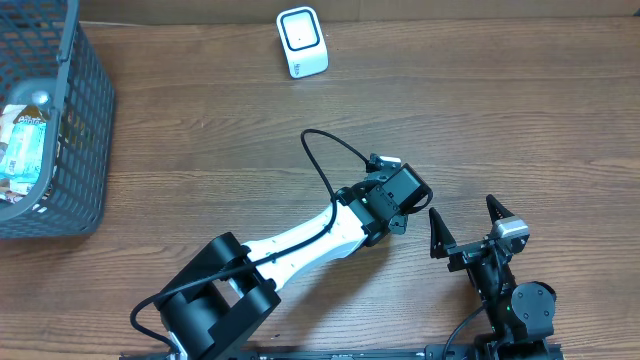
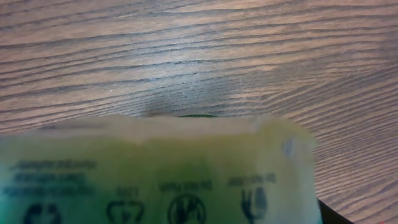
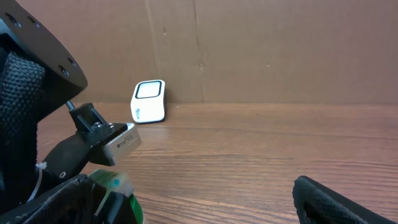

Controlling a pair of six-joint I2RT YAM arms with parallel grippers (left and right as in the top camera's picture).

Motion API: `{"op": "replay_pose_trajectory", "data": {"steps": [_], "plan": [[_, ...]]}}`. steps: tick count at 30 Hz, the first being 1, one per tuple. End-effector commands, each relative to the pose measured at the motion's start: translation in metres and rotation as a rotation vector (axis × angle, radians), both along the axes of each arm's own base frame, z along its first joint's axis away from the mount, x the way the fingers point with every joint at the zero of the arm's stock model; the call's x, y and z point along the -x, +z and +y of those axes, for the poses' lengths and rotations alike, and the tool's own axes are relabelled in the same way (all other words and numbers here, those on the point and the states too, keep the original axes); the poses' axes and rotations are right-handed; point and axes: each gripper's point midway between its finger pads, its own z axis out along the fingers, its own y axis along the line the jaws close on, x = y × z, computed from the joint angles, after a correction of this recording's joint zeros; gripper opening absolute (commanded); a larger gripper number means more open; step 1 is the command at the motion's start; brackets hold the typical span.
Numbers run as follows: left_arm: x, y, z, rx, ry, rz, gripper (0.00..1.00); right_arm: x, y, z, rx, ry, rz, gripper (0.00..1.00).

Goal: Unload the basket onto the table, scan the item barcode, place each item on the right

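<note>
Overhead: left gripper [image 1: 398, 202] sits mid-table [image 1: 200, 130], pointing down, well short of the scanner [image 1: 301, 40] at the far edge. The packet is hidden under it in this view. Right gripper [image 1: 463, 212] is just beside it, jaws wide and empty. It looks parked so it stays clear of the left arm. Basket [image 1: 85, 130] at far left holds more items.

Left wrist: green packet [image 2: 155, 168] fills the lower frame, close to the lens. Its top edge is off the wood with a shadow behind it, so I read it as lifted and clamped by the left gripper. The fingers themselves aren't visible. Recycling-type symbols face the camera, no barcode on this side.

Right wrist: scanner [image 3: 149, 101] stands upright by the back wall, window facing the arms. A bit of green packet [image 3: 118, 193] shows under the left arm's wrist.

Judgement: this is the release phase. The next move is to open the left gripper and let the packet go here. I can't tell which side the barcode is on.
</note>
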Motion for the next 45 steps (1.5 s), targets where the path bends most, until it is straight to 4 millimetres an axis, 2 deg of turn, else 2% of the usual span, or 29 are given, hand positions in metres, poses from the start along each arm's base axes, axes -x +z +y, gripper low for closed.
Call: {"op": "replay_pose_trajectory", "data": {"steps": [1,6,8,11,12,23,26,29,31,33,37,40,42,45], "plan": [[-0.003,0.001,0.000,-0.012,-0.005,-0.018,0.38,0.000,-0.002,-0.001,0.001,-0.007,-0.004,1.00],[-0.003,0.000,0.000,-0.014,-0.005,-0.016,0.55,0.000,-0.002,-0.001,0.001,-0.007,-0.004,1.00],[-0.003,0.000,0.000,-0.014,-0.005,-0.017,0.65,0.000,-0.002,-0.001,0.001,-0.007,-0.004,1.00],[-0.003,0.000,0.000,-0.014,-0.005,-0.017,0.72,0.000,-0.002,-0.001,0.001,-0.007,-0.004,1.00],[-0.003,0.000,0.001,-0.014,-0.004,-0.017,0.78,0.000,-0.002,-0.001,0.001,-0.007,-0.004,1.00],[-0.003,0.000,0.000,-0.013,-0.004,-0.017,0.90,0.000,-0.002,-0.001,0.001,-0.007,-0.004,1.00],[-0.003,0.000,0.000,-0.013,-0.004,-0.017,0.99,0.000,-0.002,-0.001,0.001,-0.007,-0.004,1.00],[-0.005,0.004,-0.002,-0.025,-0.043,-0.033,1.00,0.000,-0.002,-0.001,0.001,-0.007,-0.004,1.00],[-0.010,0.016,-0.007,-0.049,-0.132,-0.081,1.00,0.000,-0.002,-0.001,0.001,-0.007,-0.004,1.00],[-0.014,0.038,-0.012,-0.032,-0.153,-0.113,1.00,0.000,-0.002,-0.001,0.001,-0.007,-0.004,1.00],[-0.023,0.096,-0.023,0.014,-0.203,-0.204,1.00,0.000,-0.002,-0.001,0.001,-0.007,-0.004,1.00],[-0.028,0.132,-0.024,0.024,-0.231,-0.265,1.00,0.000,-0.002,-0.001,0.001,-0.007,-0.004,1.00],[-0.031,0.142,-0.019,0.022,-0.217,-0.274,1.00,0.000,-0.002,-0.001,0.001,-0.007,-0.004,1.00],[-0.034,0.137,-0.007,-0.003,-0.199,-0.245,1.00,0.000,-0.002,-0.001,0.001,-0.007,-0.004,1.00]]}}
